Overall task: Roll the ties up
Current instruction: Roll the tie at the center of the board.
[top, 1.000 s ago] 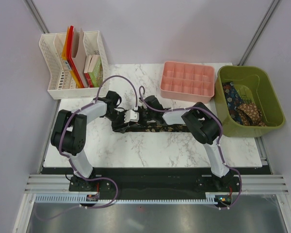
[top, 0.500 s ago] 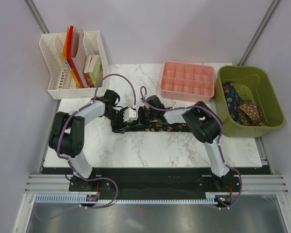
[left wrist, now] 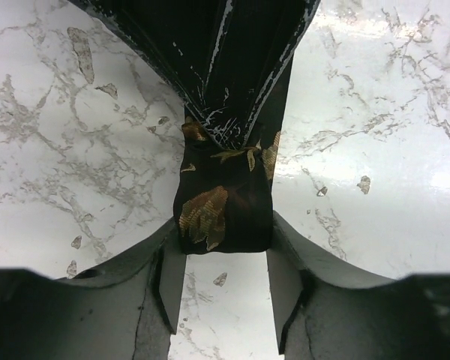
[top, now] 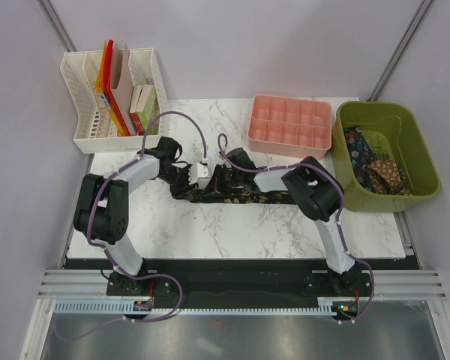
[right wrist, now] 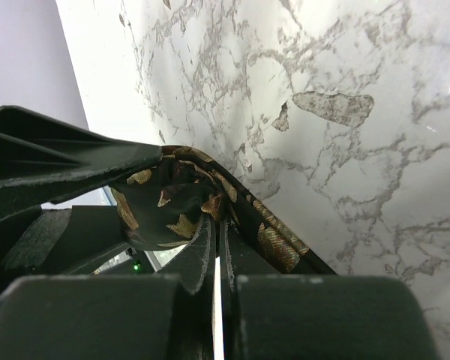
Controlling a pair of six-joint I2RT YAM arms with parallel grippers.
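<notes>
Clasping the folded end of a dark, gold-leafed tie (left wrist: pixel 223 199) across its width, the left gripper (left wrist: pixel 223 234) stands about half open, one finger against each edge of the fabric. Facing it, the right gripper (right wrist: pixel 216 225) is closed to a sliver, its tips pinching the same tie beside a small rolled bundle. The tie lies stretched along the middle of the marble table (top: pixel 210 232), running from the meeting grippers toward the right arm. Other ties (top: pixel 379 171) lie heaped in the green bin (top: pixel 429 161) at the right, with a pink tray (top: pixel 253 135) just beside it.
</notes>
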